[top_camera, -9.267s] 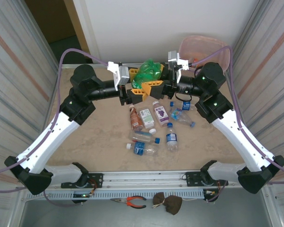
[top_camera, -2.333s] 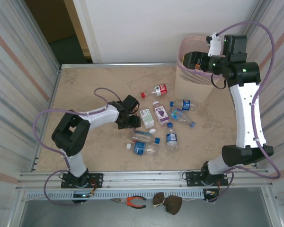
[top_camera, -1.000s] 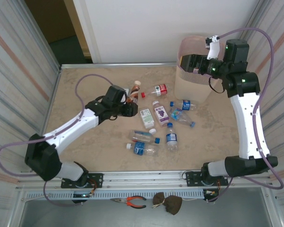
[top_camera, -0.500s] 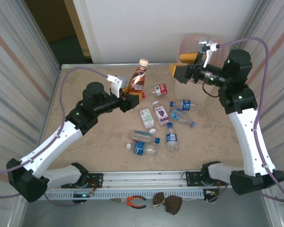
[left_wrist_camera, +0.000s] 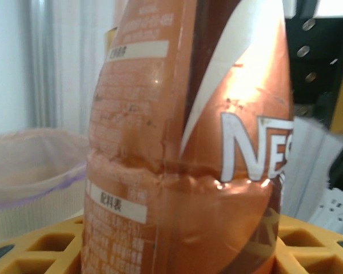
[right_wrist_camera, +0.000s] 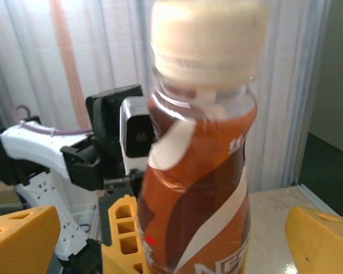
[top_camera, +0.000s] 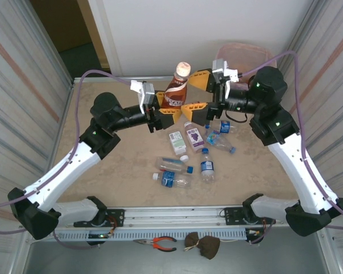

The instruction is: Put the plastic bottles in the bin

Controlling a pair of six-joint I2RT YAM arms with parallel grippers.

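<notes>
Now, step in hand: a mid-air handover, by your reading of it. One bottle is up between the two arms and the others lie below.
Left gripper (top_camera: 167,109): centre-left of the top view, pinched on the lower body of the brown bottle. In the left wrist view the label is creased inward just above the yellow fingers (left_wrist_camera: 40,251).
Brown bottle (top_camera: 176,90): upright with its cream cap on top, held above the tabletop (top_camera: 114,165) at upper centre of the frame, well apart from the bin.
Loose bottles (top_camera: 207,166): a cluster lying flat at centre frame, below the held one, none yet in the bin.
Right gripper (top_camera: 192,93): just right of centre and spread wide, with one yellow finger on each side of the bottle. The right wrist view shows clear gaps on both sides, so you can log no contact.
Bin (top_camera: 248,47): upper right of the frame, its pink rim showing behind the right arm.
Next move: you would close the right fingers on the bottle's upper body before the left lets go. Then carry it to the upper right and release it over the rim.
Caution: the thin wall already buckles under the grip, so expect it to slip or tilt during the swap.
</notes>
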